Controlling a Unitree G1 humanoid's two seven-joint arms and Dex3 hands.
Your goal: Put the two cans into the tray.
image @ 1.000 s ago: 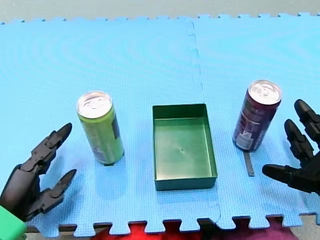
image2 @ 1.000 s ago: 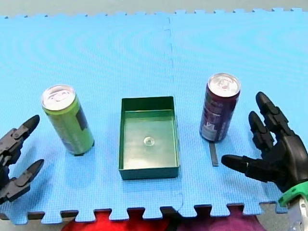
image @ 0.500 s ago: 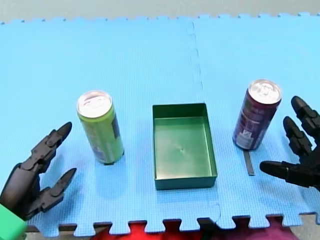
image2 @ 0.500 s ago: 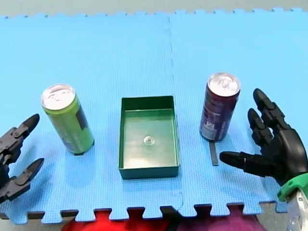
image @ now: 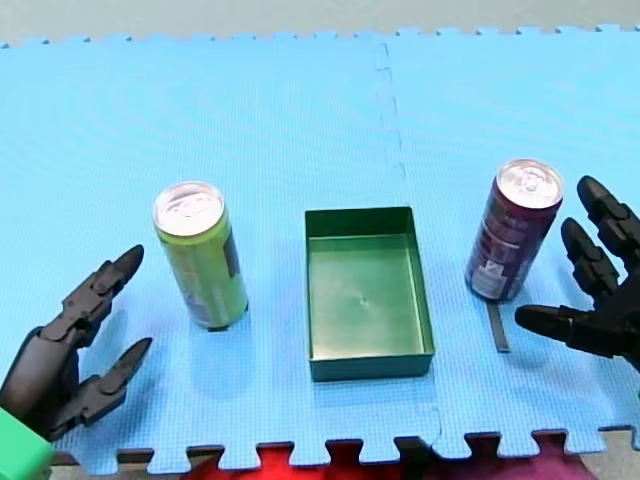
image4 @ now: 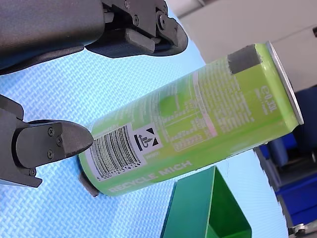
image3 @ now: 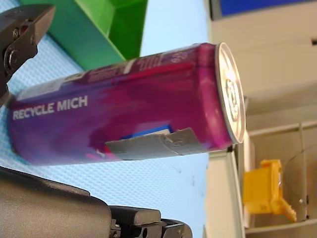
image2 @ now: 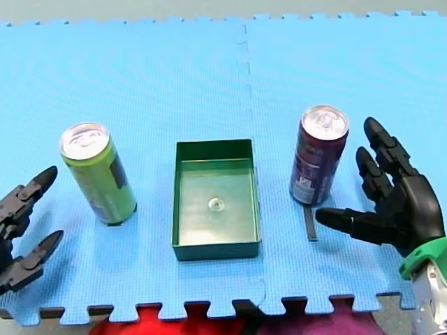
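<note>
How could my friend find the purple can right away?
On the blue foam mat, find the green tray in the middle. The purple can stands upright right of the tray, near the robot's right hand; the other can, near the left hand, is lime green.

A blue foam mat [image: 250, 110] of two interlocking panels is covering the work surface, and its toothed seam [image: 392, 120] is running from the far edge toward the near edge, right of centre. On the left panel a lime-green can [image: 200, 255] is standing upright between the mat's left edge and an open green tray [image: 370, 365], which is lying flat toward the near edge with its right wall along the seam. On the right panel a purple can [image: 512, 235] is standing upright toward the right edge, apart from the tray, and a short dark strip [image: 498, 327] is lying on the mat at its base, pointing toward the near edge.
</note>
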